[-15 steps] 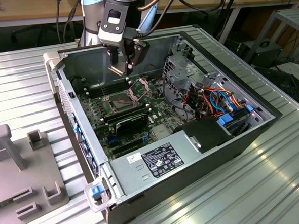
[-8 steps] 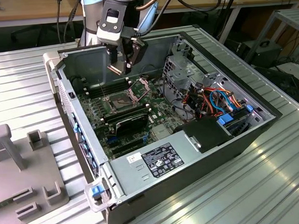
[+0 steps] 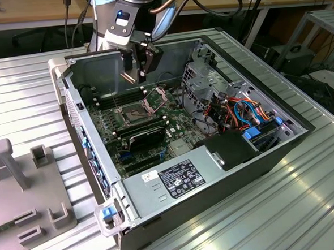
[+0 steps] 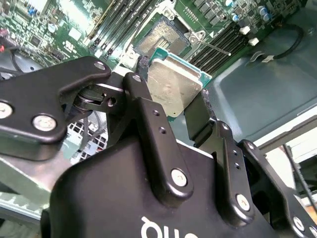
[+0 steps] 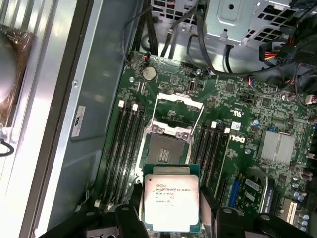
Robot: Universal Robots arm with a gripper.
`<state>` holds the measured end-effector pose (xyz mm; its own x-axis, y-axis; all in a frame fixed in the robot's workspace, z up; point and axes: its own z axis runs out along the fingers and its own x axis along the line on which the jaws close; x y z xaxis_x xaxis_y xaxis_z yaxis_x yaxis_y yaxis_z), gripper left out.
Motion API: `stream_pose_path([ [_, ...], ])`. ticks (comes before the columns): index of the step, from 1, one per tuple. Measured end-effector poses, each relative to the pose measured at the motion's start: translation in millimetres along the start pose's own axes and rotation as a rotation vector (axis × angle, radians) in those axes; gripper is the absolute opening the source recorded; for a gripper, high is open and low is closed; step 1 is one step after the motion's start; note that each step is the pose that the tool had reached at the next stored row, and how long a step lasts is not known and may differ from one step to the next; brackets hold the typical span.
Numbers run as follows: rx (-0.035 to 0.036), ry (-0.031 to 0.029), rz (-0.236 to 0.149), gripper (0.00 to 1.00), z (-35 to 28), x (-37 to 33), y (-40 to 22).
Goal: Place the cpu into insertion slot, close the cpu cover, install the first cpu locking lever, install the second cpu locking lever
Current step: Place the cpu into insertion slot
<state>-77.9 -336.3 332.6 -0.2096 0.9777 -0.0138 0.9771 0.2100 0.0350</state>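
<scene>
Fingers point(image 4: 197, 121) clamped on opposite cpu point(image 4: 173, 87) edges, cpu between them, above uncovered insertion slot point(image 5: 166, 148).

- On the cpu point(image 5: 171, 198), in the first wrist view: several lines of small dark print across the metal top, too fine to read with certainty.
- On the power supply point(image 3: 137, 183), in the exterior view: a black label point(image 3: 181, 178) with rows of white print and marks, none legible. A small white label point(image 3: 150, 175) sits just beside it.
- On the case wall point(image 5: 94, 99), in the first wrist view: a white sticker point(image 5: 78, 120) with dark characters, unreadable.
- On the board point(image 5: 247, 99): a white logo point(image 5: 237, 141), not clearly legible.
- On the gripper point(image 4: 171, 99), in the second wrist view: large white letters point(image 4: 156, 229) on the black body, cut off at the edge.
</scene>
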Motion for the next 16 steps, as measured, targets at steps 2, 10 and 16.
stream_pose_path([
  [2, 0.0005, -0.0014, 0.038, 0.54, 1.4, 0.1, 0.7],
  [10, 0.0017, -0.0043, 0.121, 0.54, 6.4, 1.3, 1.8],
  [16, 0.002, -0.0036, 0.153, 0.54, 11.4, 1.7, 2.6],
])
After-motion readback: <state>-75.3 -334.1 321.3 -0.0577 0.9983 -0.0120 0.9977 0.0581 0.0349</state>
